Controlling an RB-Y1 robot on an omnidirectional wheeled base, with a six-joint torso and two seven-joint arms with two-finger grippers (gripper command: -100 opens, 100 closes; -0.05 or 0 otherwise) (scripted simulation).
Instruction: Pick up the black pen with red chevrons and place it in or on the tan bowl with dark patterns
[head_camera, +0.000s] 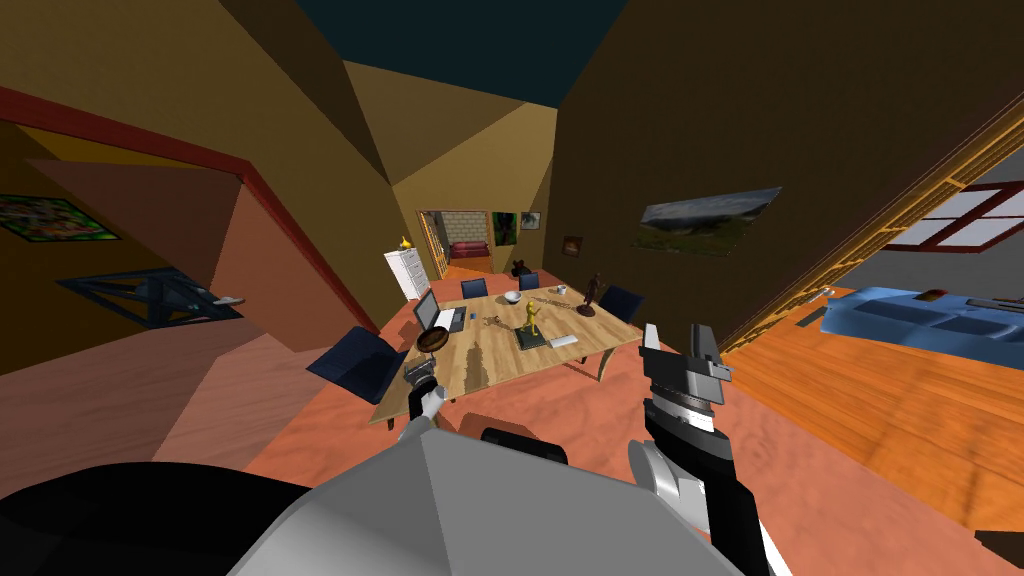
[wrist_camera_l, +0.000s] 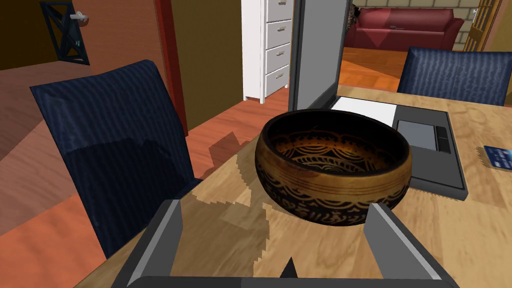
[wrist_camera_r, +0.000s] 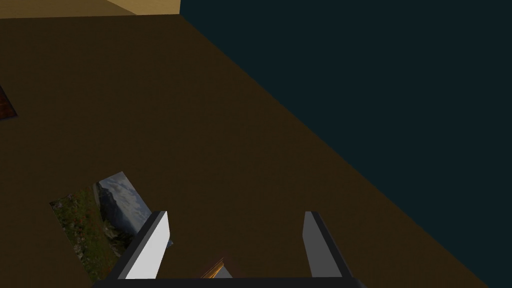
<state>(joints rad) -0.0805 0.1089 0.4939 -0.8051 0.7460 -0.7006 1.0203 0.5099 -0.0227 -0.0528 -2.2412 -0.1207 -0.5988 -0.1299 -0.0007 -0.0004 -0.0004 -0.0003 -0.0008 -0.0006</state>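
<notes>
Progress: black pen could not be made out on the light wooden table (wrist_camera_l: 470, 240) or inside the round tan bowl with dark patterns (wrist_camera_l: 332, 170), so pick and place both judged outstanding | pen heading, long axis: could not tell | left gripper (wrist_camera_l: 274, 205) spread wide, empty, just short of bowl | right gripper (wrist_camera_r: 235, 214) wide, empty, raised.

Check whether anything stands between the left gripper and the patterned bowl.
A black pointed tip does. The left gripper, fingers open, faces the bowl directly, with only that tip and bare wooden table between them. The laptop sits behind the bowl, and the blue chair stands at the table's edge, both outside the path.
</notes>
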